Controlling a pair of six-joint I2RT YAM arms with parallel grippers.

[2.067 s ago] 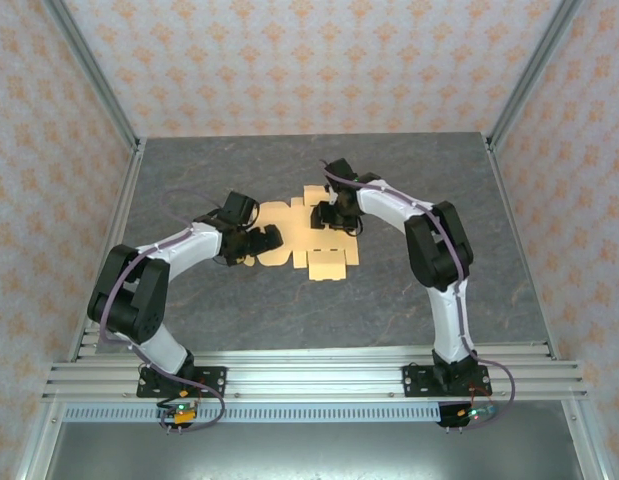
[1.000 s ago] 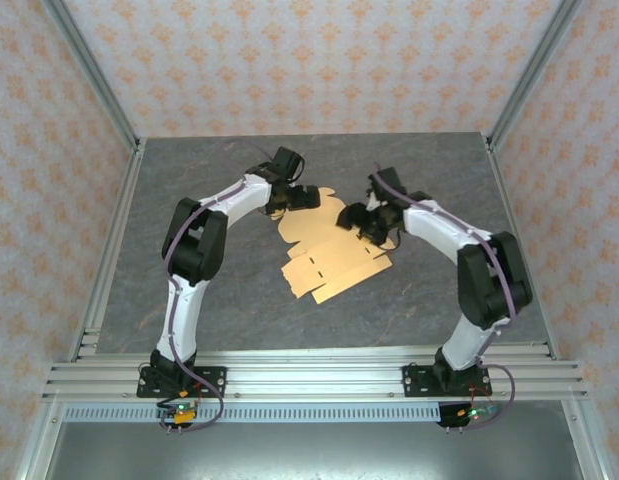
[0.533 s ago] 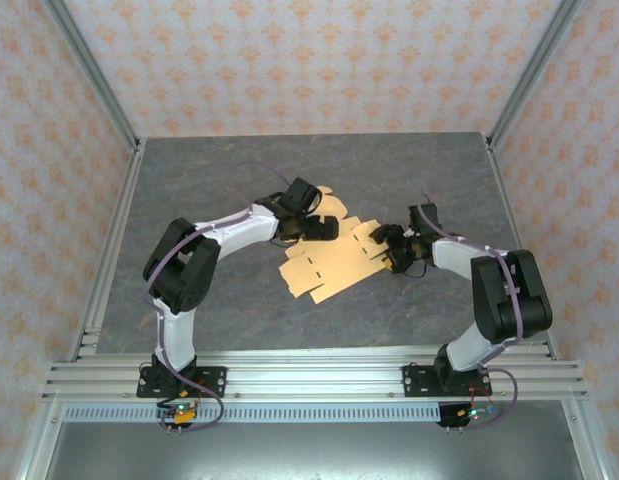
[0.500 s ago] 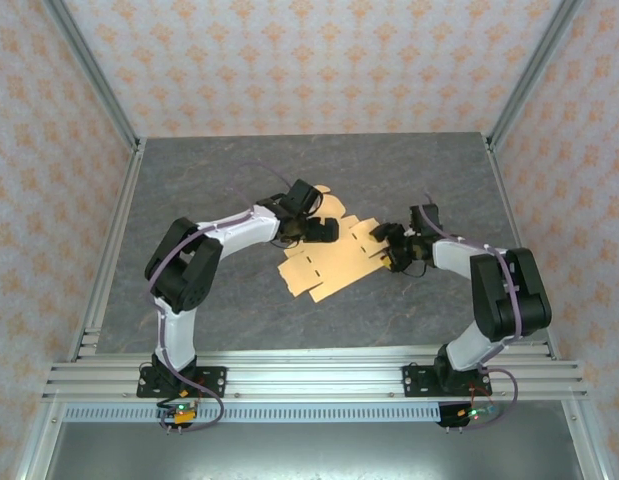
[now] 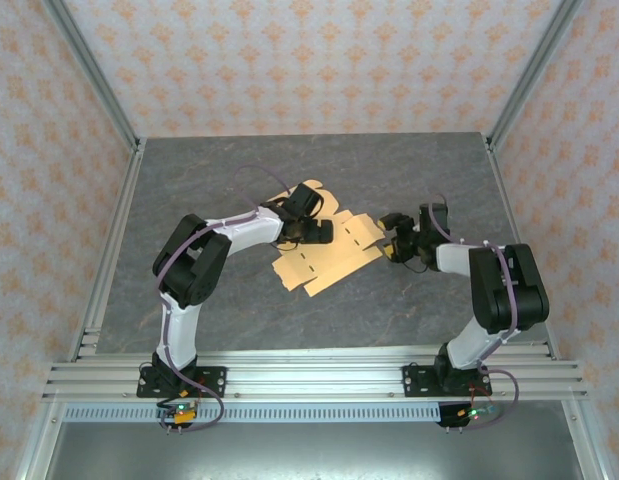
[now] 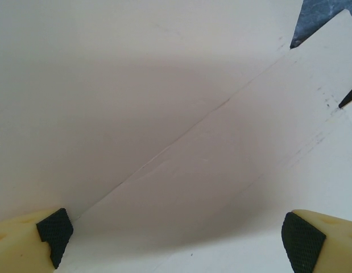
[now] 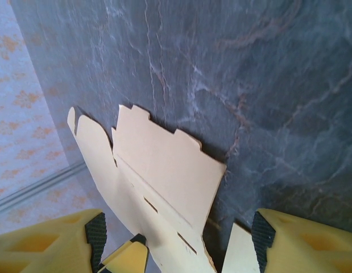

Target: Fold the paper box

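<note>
Item: light orange-tan, die-cut thin cardboard sheet, the paper box. It is lying unfolded at the middle of the dark grey marbled bench.

I am seeing my left hand hanging close over the sheet's far-left part, fingers spread wide.

My right hand is sitting at the sheet's right edge, fingers spread, with a flap's edge lying between them, unpinched.
</note>
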